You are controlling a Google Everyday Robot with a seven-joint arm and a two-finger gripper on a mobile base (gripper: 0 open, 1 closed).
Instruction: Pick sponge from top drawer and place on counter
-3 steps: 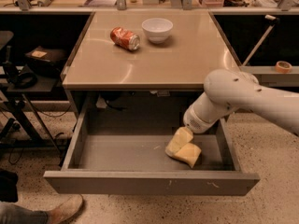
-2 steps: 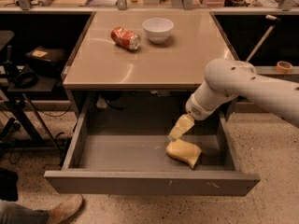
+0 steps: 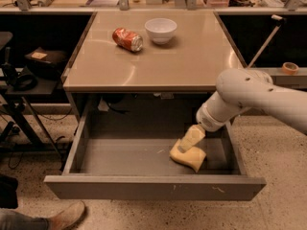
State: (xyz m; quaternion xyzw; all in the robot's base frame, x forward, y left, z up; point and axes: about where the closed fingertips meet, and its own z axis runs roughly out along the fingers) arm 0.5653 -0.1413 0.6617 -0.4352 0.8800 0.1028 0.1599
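We saw the sponge [image 3: 188, 157] lying in the open drawer [image 3: 144, 188], toward its right near corner — the gripper [image 3: 192, 138] poised just above, at the sponge's far edge. Whether the gripper was clamped or apart we could not tell.

The top drawer [image 3: 153, 188] spans the lower frame, pulled out below the counter [image 3: 192, 66]. The sponge [image 3: 188, 157] lies in its right part, and the gripper [image 3: 192, 138] is right above it, inside the drawer. Toward the counter's far edge, a can [image 3: 127, 39] lies left of a bowl [image 3: 160, 30].
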